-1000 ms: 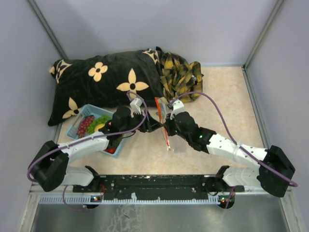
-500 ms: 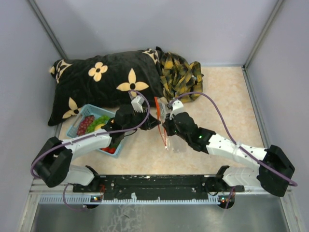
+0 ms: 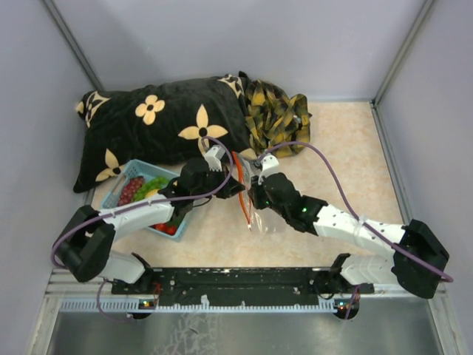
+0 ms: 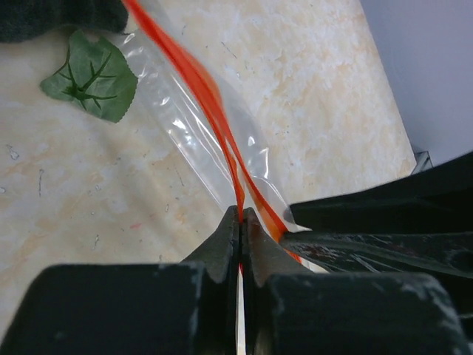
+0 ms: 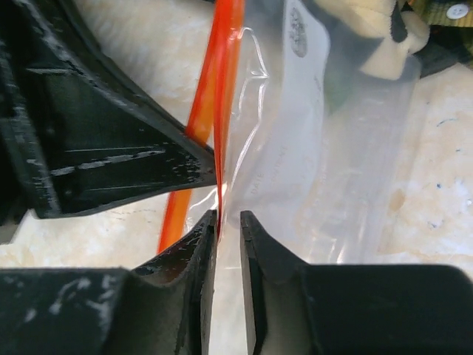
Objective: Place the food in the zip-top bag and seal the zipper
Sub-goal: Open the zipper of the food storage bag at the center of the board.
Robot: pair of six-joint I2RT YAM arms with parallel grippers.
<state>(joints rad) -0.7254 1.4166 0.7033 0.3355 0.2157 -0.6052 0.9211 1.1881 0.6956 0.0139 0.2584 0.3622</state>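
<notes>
The clear zip-top bag [image 3: 260,213] hangs between my two grippers over the table. Its red-orange zipper [image 3: 241,191] runs down the bag's left edge. My left gripper [image 3: 235,185] is shut on the zipper [image 4: 199,81], the strip pinched between its fingertips [image 4: 242,214]. My right gripper [image 3: 251,200] sits right beside it with its jaws a little apart; the zipper [image 5: 225,74] lies against its left finger, with clear bag film [image 5: 318,148] in the gap [image 5: 229,217]. The food [image 3: 146,189], grapes, greens and red berries, lies in the blue basket. A green leaf [image 4: 92,78] lies on the table.
The light-blue basket [image 3: 118,200] stands under my left arm. A black flowered pillow [image 3: 155,122] and a plaid cloth [image 3: 277,118] lie along the back wall. Grey walls close in both sides.
My left gripper shifted slightly beside the bag and closed on its zipper. My right gripper's jaws have parted slightly. The bag shifted a little to the left.
</notes>
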